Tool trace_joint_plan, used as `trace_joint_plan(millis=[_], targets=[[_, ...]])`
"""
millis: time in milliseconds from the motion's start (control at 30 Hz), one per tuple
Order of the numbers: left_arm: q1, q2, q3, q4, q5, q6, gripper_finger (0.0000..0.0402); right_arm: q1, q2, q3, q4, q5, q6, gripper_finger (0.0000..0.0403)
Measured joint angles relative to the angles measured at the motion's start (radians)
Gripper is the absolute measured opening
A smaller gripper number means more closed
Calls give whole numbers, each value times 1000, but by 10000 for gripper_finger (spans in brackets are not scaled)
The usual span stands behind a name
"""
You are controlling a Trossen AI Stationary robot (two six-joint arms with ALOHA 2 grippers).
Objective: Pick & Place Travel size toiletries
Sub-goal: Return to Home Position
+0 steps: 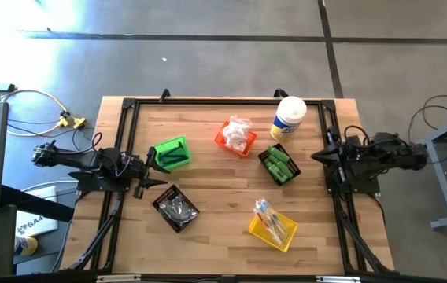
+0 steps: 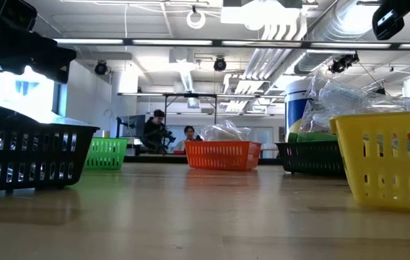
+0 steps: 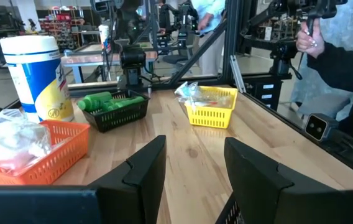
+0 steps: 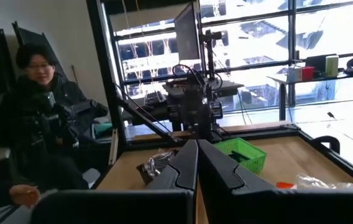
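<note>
By this moment your sorting looked finished, operator: nothing of the travel size toiletries lay loose on the surface, as far as the high view showed. The white packets were heaped in the orange bin, the green bottles lay in the dark bin beside the canister, the clear-wrapped sticks sat in the black bin, and the thin blue pieces rested in the yellow bin. What the green bin held I could not make out from overhead; something dark seemed to lie in it. What was left, in my judgement, was only parking both arms. Your left tool hung at the left edge of the surface, just beside the green bin, its fingers spread apart with bare wood showing between them; it held nothing and touched nothing. Your right tool sat at the right edge, clear of every bin, its fingers pressed together with nothing between them.
</note>
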Motion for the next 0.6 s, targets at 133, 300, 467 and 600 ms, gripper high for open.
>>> trace_joint_plan(millis=[133, 300, 467, 600], targets=[[0, 0, 1, 0, 0, 0, 159, 0, -32, 0, -51, 0, 45, 3], [0, 0, 1, 1, -1, 0, 159, 0, -32, 0, -38, -41, 62, 3], [0, 0, 1, 1, -2, 0, 159, 0, -33, -56, 36, -62, 82, 3], [0, 0, 2, 1, -3, 0, 159, 0, -33, -152, 125, -79, 67, 3]])
